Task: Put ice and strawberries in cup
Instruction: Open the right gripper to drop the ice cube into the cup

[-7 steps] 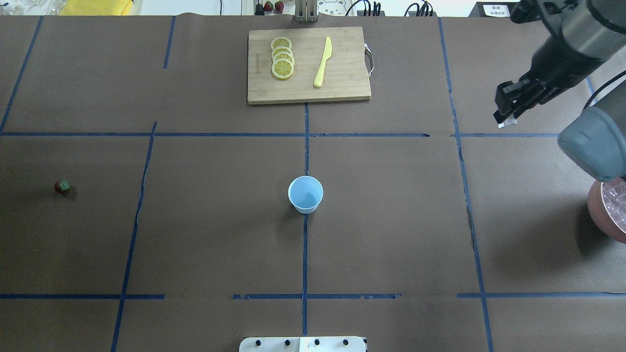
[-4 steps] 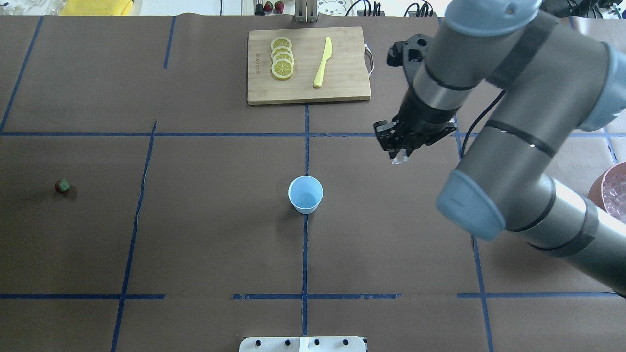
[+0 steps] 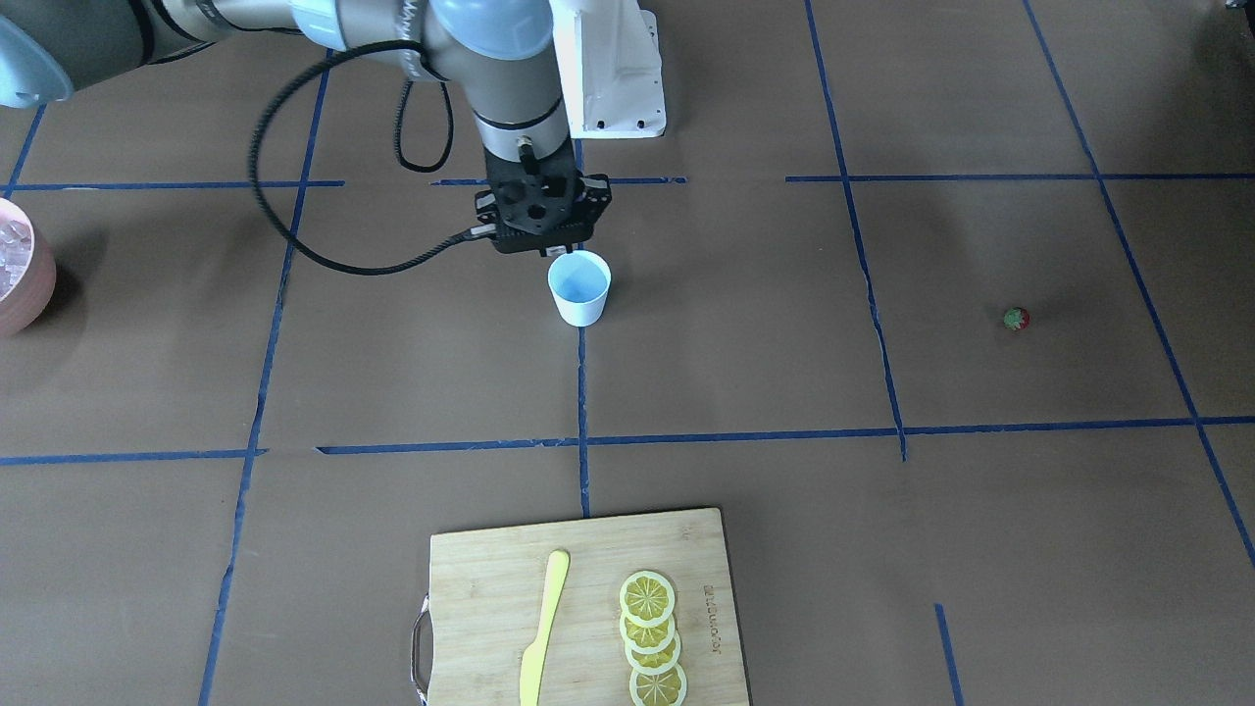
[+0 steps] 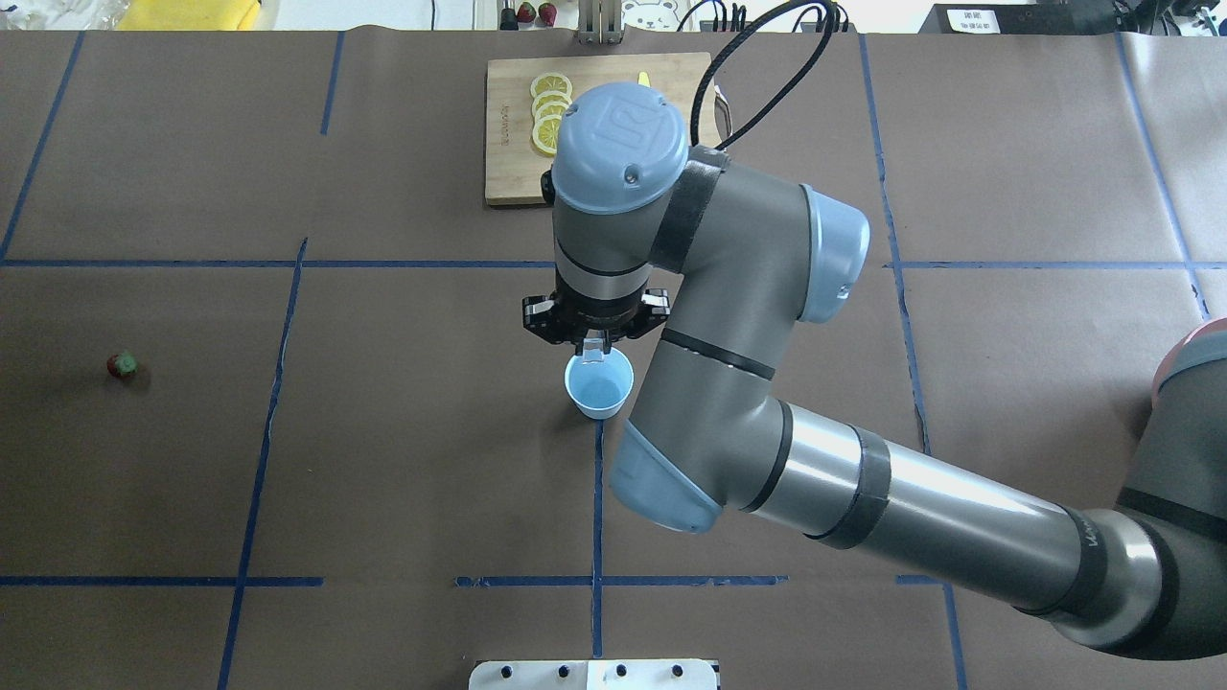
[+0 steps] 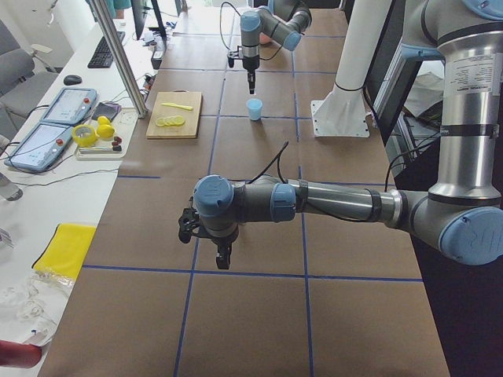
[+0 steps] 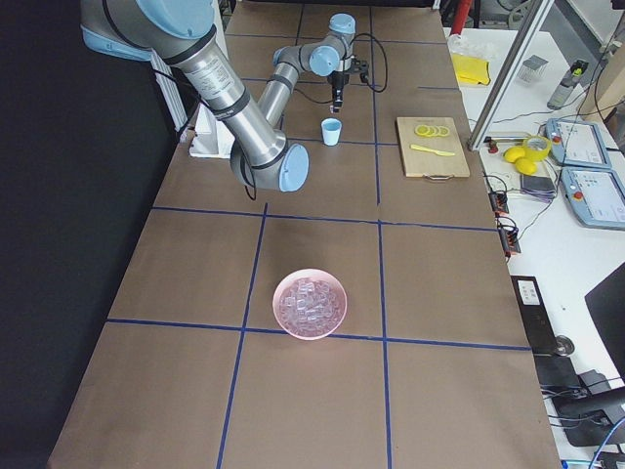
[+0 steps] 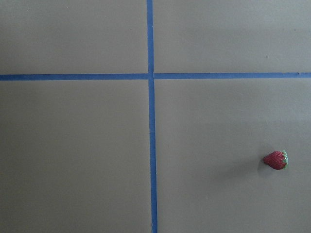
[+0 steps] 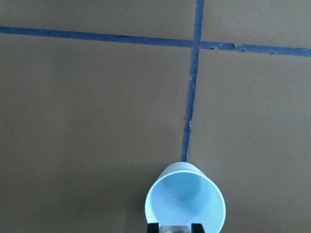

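Swinging in from the cup's far right since the earlier overhead views, the right arm is now carrying the right gripper (image 4: pixel 594 347) just above the cup (image 4: pixel 602 407). Its fingers are pinching a small clear ice cube (image 4: pixel 594 355). From overhead the cube is showing at the rim edge away from the robot, and from across the table at the robot-side edge, so it is probably hanging over the mouth. How well it is centred I cannot tell. The wrist view is showing the open mouth right at the fingertips. The cup is standing upright and looking empty, with only pale blue floor visible. Release is probably the coming step, straight down, and a drop from this height is risking a bounce off the rim. The strawberry (image 4: pixel 122 364) is lying on the paper well apart from the cup on the robot's left, leafy end pointing toward the cup. The left gripper (image 5: pixel 222 259) is hovering nearer to it than the right. Whether that one is released or clenched I cannot tell. Loose ice (image 6: pixel 308 301) is filling the pink bowl (image 6: pixel 276 311), well apart on the cup's right. Beyond the cup, the cutting board (image 3: pixel 471 559) is holding lemon slices (image 3: pixel 647 628) and a yellow knife (image 3: pixel 541 628).
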